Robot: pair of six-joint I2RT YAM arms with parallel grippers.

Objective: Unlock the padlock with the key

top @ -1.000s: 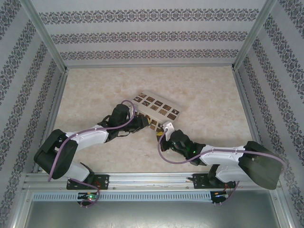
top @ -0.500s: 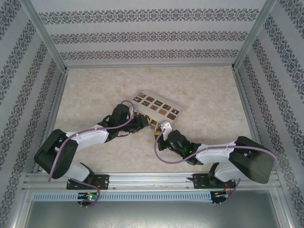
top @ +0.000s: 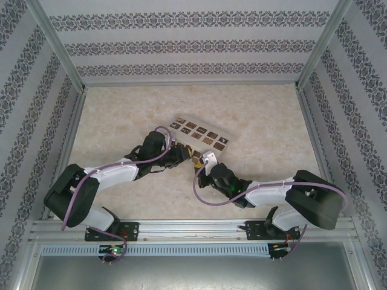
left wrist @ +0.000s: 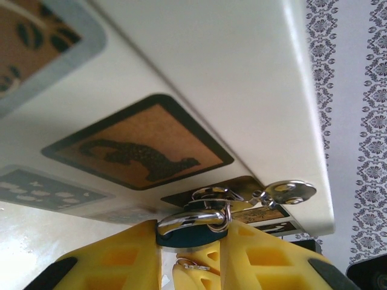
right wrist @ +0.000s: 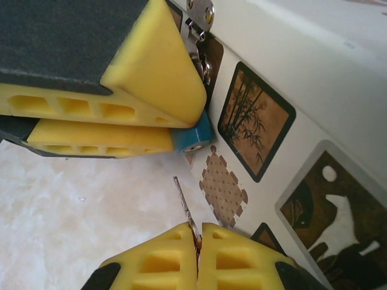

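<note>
Both yellow jaws tight: left on blue padlock, right on slim metal key

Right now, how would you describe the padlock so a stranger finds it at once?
Find the white box with brown picture tiles in the middle of the table. At its near edge the left gripper pinches the padlock: a small blue block with a silvery shackle, unlike the thin bare key in the right gripper.

Two arms crowd the near edge of the white box; open worktop lies elsewhere.
The left gripper, clamped on the padlock, and the right gripper, pinching the key, leave a narrow gap between them; the box blocks the way beyond.
</note>
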